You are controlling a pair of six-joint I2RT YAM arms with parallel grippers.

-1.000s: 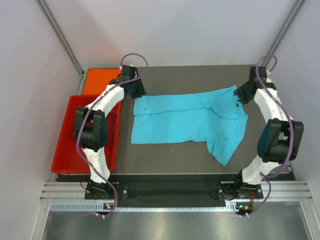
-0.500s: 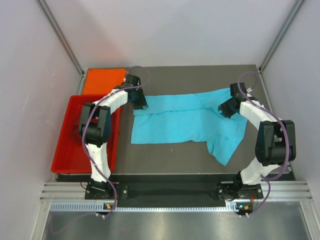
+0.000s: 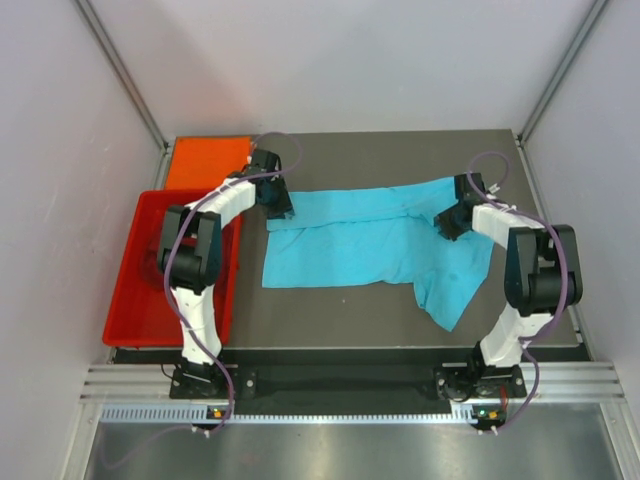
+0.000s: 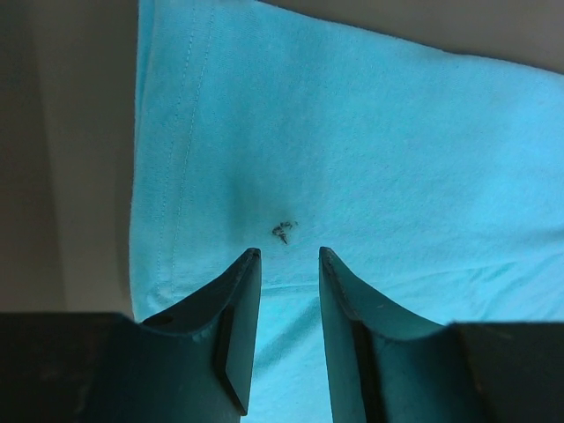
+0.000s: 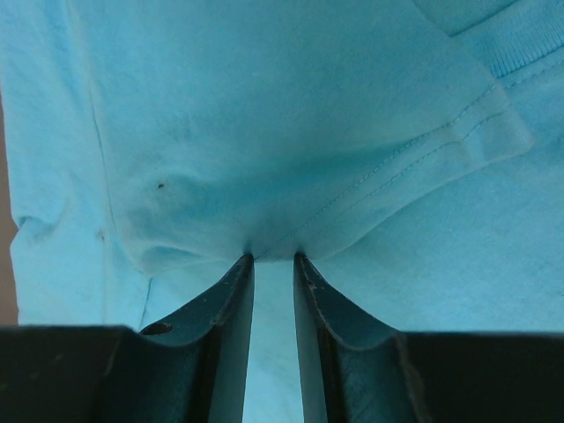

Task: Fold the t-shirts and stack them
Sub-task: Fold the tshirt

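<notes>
Cloth: turquoise t-shirt fills almost the whole view.
Right gripper: jaws close together, the cloth puckered and gathered at their tips.
Stitched hem: double-sewn edge running slantwise from the right down to the fingertips.
Ribbed band: upper right corner.
Dark speck: on the cloth, left of the pucker.
Worktop: thin brown strip at the left edge.

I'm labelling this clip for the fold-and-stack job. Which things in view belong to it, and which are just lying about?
Part of the job: turquoise t-shirt spread on the table; orange tray at the far-left corner; left gripper and right gripper on the turquoise cloth.
Just lying about: red tray at the left edge.
</notes>
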